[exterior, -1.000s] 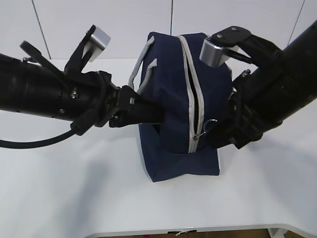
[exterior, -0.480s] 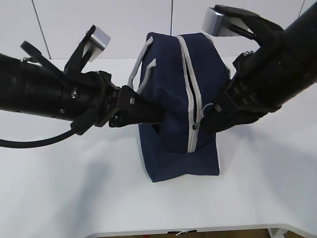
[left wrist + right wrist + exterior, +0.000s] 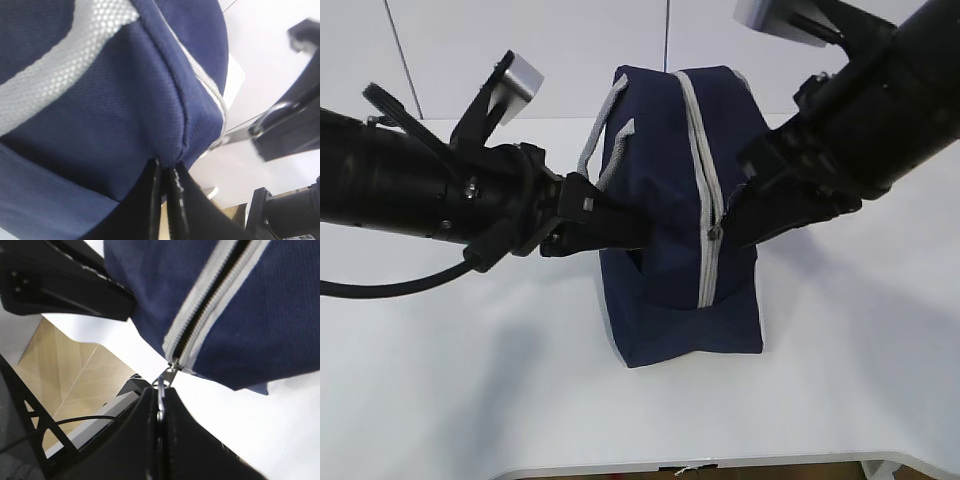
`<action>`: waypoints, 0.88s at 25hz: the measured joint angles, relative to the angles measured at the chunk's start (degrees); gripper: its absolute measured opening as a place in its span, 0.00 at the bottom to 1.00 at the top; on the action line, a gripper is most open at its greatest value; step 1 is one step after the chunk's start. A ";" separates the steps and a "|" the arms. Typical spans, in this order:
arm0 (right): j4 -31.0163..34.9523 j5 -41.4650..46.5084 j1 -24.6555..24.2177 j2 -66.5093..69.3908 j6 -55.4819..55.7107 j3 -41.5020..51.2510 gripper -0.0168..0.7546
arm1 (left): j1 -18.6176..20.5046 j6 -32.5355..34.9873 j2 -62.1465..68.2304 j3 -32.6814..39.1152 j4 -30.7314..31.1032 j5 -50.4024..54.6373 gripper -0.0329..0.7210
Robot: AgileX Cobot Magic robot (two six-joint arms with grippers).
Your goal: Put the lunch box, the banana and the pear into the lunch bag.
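Observation:
The navy lunch bag (image 3: 660,180) stands mid-table with its grey zipper (image 3: 698,140) facing up. My left gripper (image 3: 642,228) is shut, pinching a fold of the bag's side fabric (image 3: 170,145) below the grey handle (image 3: 60,65). My right gripper (image 3: 160,390) is shut on the zipper's ring pull (image 3: 161,384), just off the slider (image 3: 713,232). Beyond the slider the zipper teeth (image 3: 210,305) stand apart with a dark gap; the stretch below the slider is joined. The lunch box, the banana and the pear are out of view.
The white table (image 3: 470,380) runs to a front edge (image 3: 720,465) near the bottom of the exterior view. A white wall (image 3: 520,40) stands behind. Both black arms flank the bag closely, the left arm (image 3: 410,190) and the right arm (image 3: 860,130).
My right gripper has risen and drawn the ring pull away from the camera, carrying the slider up the zipper from the bag's near end. The left gripper and bag have stayed put.

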 joint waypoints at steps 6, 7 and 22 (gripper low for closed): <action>0.00 1.97 0.00 0.11 3.00 -2.12 0.05 | 0.00 0.00 0.00 -0.20 0.00 0.00 0.02; -0.12 2.08 0.00 0.11 3.53 -2.51 0.05 | 0.00 0.00 0.00 -0.20 0.27 0.00 0.02; -1.25 10.16 0.00 8.33 7.26 -15.96 0.05 | 0.00 0.05 0.00 -0.22 3.79 -0.23 0.02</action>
